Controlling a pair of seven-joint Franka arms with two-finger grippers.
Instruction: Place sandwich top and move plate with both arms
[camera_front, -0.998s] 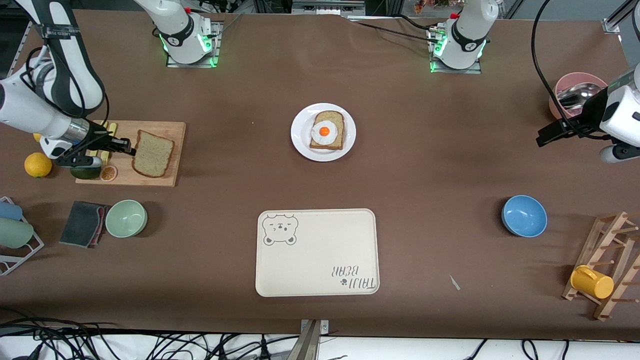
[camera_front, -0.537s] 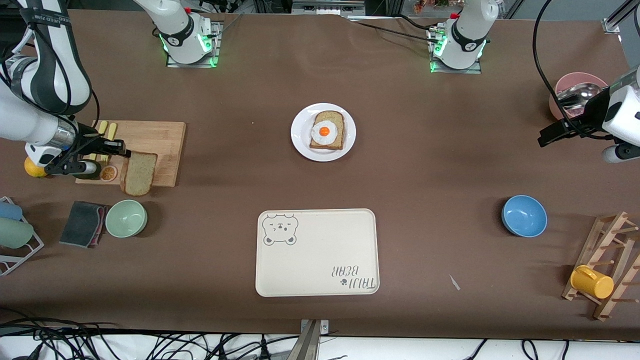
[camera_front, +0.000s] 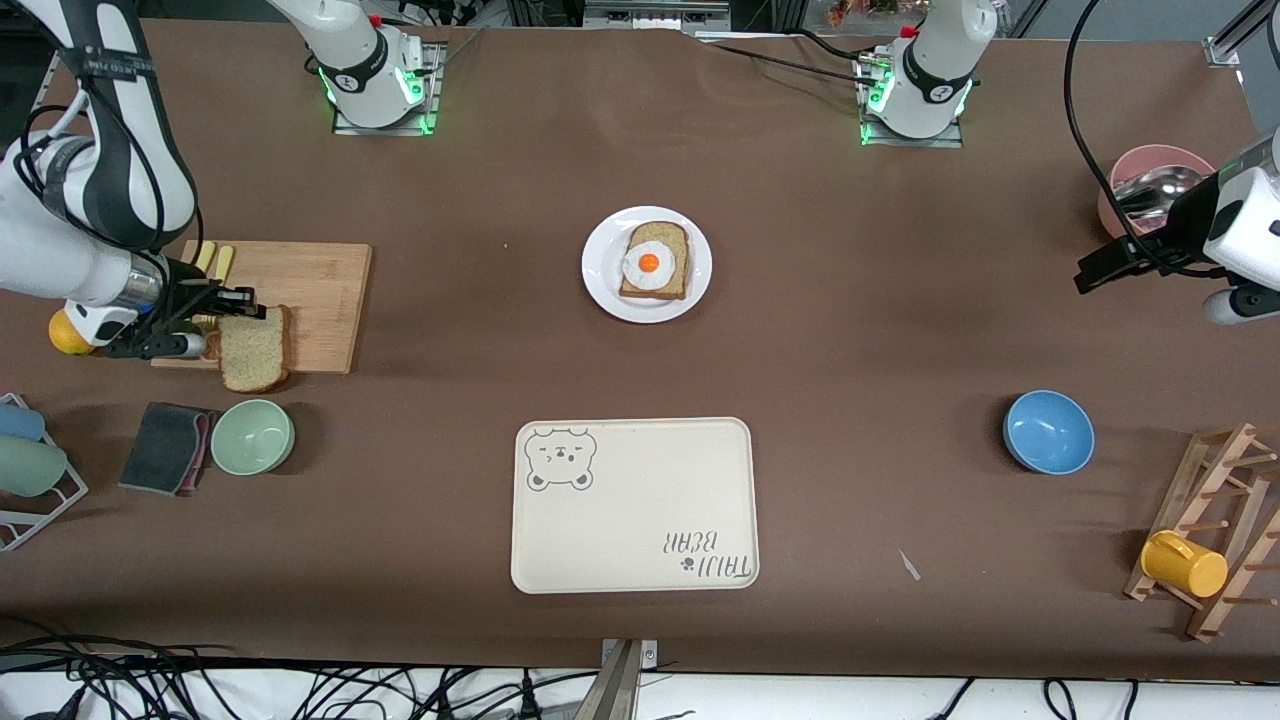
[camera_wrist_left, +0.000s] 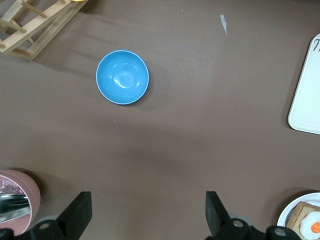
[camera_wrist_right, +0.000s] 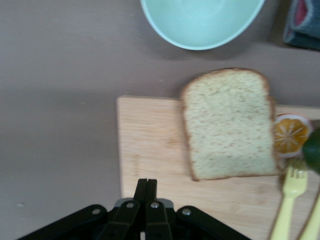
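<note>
The sandwich top (camera_front: 255, 352), a plain brown bread slice, lies flat on the wooden cutting board (camera_front: 315, 290), overhanging the edge nearest the front camera. My right gripper (camera_front: 255, 305) is shut and empty over the board, beside the slice. In the right wrist view its fingers (camera_wrist_right: 148, 186) are pressed together, apart from the slice (camera_wrist_right: 227, 125). The white plate (camera_front: 600, 268) at mid-table bears the egg-topped slice (camera_front: 655, 262). My left gripper (camera_front: 1085, 275) is open and empty over bare table near the pink bowl, and the left arm waits. The left wrist view shows its wide gap (camera_wrist_left: 147, 212) and the plate's rim (camera_wrist_left: 286, 216).
A pale green bowl (camera_front: 252, 436) and a dark cloth (camera_front: 165, 447) lie nearer the camera than the board. An orange slice (camera_wrist_right: 290, 135) and a yellow fork (camera_wrist_right: 291, 197) lie beside the bread. The cream bear tray (camera_front: 634, 505), a blue bowl (camera_front: 1048, 431) and a pink bowl (camera_front: 1150, 165) are on the table.
The bread slice has shifted from the board's middle to its camera-side edge, toward the right arm's end, and turned. My right gripper is nearly where it was. The left arm has not moved.
</note>
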